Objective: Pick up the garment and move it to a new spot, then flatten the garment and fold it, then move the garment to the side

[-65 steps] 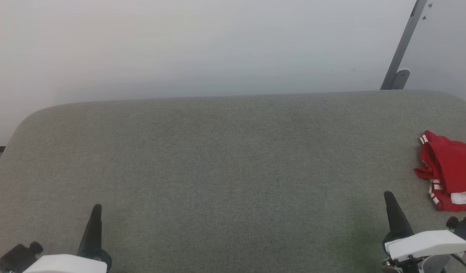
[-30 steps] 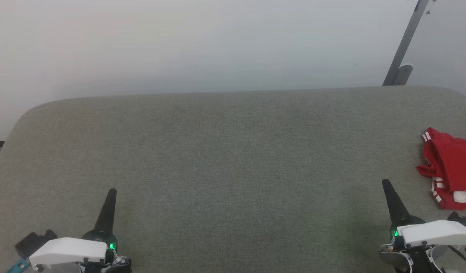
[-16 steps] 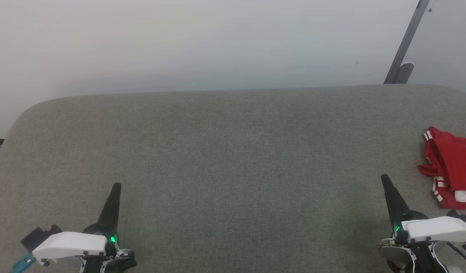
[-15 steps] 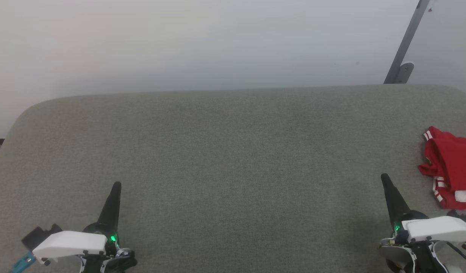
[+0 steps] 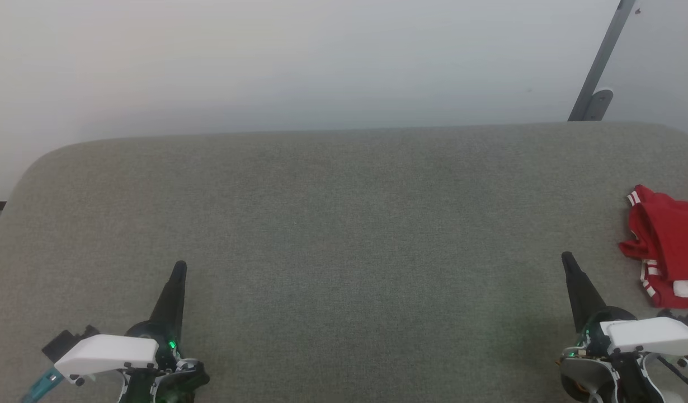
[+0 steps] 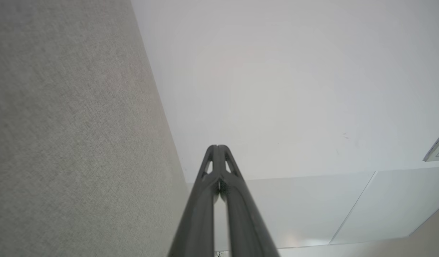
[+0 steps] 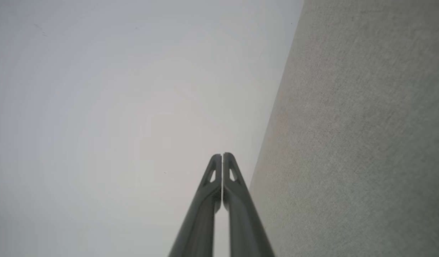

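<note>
The garment (image 5: 664,240) is pictured folded in a flat stack at the far right of the grey fabric surface (image 5: 344,224), partly cut off by the edge of the head view. It is found to the right of the right end effector (image 5: 568,257) and a little beyond its tip, near but not touched. The left end effector (image 5: 179,266) is placed well apart from it, across the surface. The right end effector is therefore judged the nearer for the pick-up. The stack's long axis is seen to run roughly from near to far. Both end effectors are shown with fingers pressed together, nothing held. Red cloth is folded over itself, with red-and-white striped trim exposed at two edges and a white patch at the near end. No lettering can be made out.
</note>
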Controlling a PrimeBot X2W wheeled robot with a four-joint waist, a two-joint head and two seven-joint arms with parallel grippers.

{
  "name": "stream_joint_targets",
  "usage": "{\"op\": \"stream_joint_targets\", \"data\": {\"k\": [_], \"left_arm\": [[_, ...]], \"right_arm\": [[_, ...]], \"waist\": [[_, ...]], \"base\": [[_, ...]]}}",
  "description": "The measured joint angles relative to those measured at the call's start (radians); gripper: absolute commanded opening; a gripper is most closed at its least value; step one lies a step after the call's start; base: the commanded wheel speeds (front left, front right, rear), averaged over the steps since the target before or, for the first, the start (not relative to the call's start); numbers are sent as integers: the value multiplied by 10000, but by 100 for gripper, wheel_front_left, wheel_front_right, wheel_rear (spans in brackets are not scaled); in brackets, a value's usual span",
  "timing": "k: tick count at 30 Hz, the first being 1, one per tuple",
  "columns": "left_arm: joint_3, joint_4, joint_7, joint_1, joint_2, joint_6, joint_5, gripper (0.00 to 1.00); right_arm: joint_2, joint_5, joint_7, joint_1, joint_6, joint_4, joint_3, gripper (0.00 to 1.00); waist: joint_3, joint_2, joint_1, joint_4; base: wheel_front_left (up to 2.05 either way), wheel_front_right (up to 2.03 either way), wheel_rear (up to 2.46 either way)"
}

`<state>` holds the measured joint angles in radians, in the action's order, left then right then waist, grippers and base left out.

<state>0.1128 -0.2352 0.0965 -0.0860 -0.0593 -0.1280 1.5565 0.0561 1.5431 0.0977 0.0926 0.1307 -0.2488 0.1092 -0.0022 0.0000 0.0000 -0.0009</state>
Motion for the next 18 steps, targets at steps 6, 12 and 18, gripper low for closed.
{"op": "stream_joint_targets", "data": {"k": [6, 12, 18], "left_arm": [[0, -67, 96, -90, 48, 0, 311, 0], [0, -113, 176, -193, 79, 0, 546, 0], [2, -113, 176, -193, 79, 0, 546, 0]], "right_arm": [[-21, 414, 88, 107, 0, 12, 25, 0], [-42, 677, 169, 134, 0, 15, 46, 0], [-42, 677, 169, 137, 0, 17, 50, 0]], "waist": [[32, 0, 0, 5], [54, 0, 0, 9], [54, 0, -1, 9]], "base": [[0, 0, 0], [0, 0, 0], [0, 0, 0]]}}
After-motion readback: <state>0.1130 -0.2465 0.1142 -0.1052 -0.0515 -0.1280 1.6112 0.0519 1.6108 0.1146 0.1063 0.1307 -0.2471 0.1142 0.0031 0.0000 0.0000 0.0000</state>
